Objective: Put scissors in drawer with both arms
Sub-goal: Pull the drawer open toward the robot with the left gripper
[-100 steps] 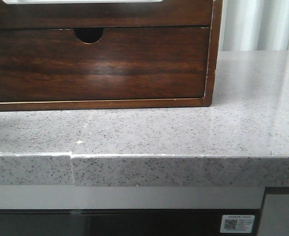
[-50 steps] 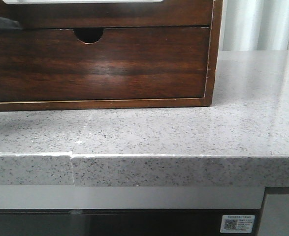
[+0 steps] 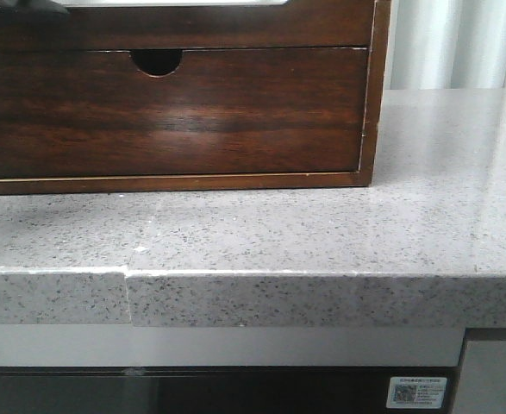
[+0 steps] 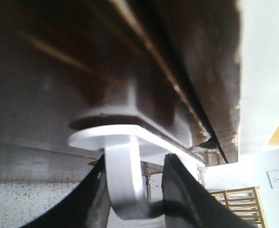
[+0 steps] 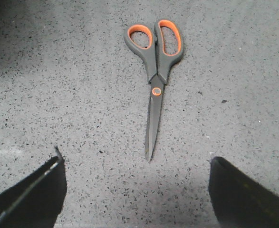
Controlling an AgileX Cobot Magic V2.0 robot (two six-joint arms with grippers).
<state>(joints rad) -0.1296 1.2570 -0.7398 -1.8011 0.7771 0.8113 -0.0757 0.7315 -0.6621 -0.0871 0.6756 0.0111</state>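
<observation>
The scissors (image 5: 155, 71) are seen in the right wrist view lying flat on the grey speckled desk (image 5: 72, 95), blades closed, with the grey-and-orange handles at the far end and the tip pointing back toward the right gripper (image 5: 137, 187). That gripper is held above the desk with its two dark fingers (image 5: 32, 194) set wide apart — nothing is between them, and the scissors are clear of both.

In the left wrist view, the left gripper (image 4: 132, 192) is pressed close against the dark brown drawer (image 4: 106, 57), its black fingers (image 4: 184, 190) flanking a white curved handle (image 4: 122, 175); whether it is clamped cannot be told.

In the front view, the wooden cabinet (image 3: 373, 95) is seen standing on the desk, the lower drawer front (image 3: 175, 112) with its semicircular notch (image 3: 156, 60) shut.
</observation>
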